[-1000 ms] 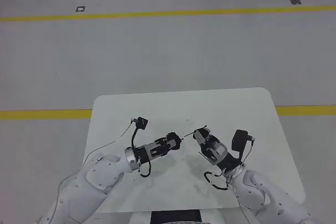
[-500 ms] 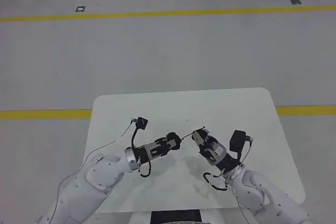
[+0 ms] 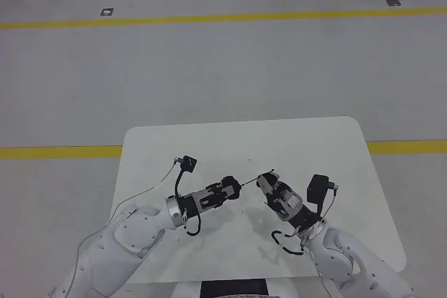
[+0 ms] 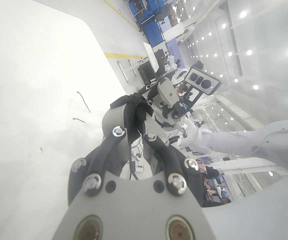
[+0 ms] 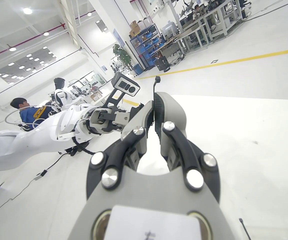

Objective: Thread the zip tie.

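Not done yet, prob. abt halfway. Holds the zip tie (image 5: 155, 89) up over the middle of the table (image 3: 313, 138), w/ right gripper (image 5: 154, 106) squeezed shut on the strap just under the head. Pinches the other end w/ left gripper (image 3: 235, 185), at 9 o'clock from the right one and closed too. Looks to have the thin tail, but too small to be sure. No loop to be seen, so no tail thru the head. Left to do: line the tail tip up w/ the little hole in the head, push thru, pull snug.

From the top: shows both grippers close together, w/ the thin tie running btwn them and one end poking out toward 2 o'clock past the right gripper. Cannot tell head from strap there.

From the right wrist: shows the head plain, sticking out past the shut fingers.

From the left wrist: shows two spare ties (image 4: 84, 103) lying loose on the table, well apart from the grippers. Hides the pinched tail behind the dark fingertips.
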{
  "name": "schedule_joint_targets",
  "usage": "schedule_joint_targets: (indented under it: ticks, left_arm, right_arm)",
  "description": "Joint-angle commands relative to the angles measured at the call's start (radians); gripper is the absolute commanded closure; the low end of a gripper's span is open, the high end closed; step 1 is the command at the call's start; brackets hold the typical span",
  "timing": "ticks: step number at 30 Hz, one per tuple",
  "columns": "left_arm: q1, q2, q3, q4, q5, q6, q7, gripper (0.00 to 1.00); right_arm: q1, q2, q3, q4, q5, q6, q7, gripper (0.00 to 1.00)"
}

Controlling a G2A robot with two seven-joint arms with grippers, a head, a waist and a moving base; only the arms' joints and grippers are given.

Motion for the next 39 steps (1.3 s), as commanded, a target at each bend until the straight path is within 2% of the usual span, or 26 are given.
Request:
schedule_joint_targets:
  ticks: [1, 39]
  left_arm:
    - [0.0, 0.0, 0.0, 0.0, 0.0, 0.0, 0.0, 1.0]
    - [0.0, 0.0, 0.0, 0.0, 0.0, 0.0, 0.0, 1.0]
  right_arm:
    - [0.0, 0.0, -0.001, -0.001, -0.001, 0.0, 0.002, 1.0]
    - [0.029, 0.0, -0.045, 0.008, -0.005, 0.0, 0.008, 1.0]
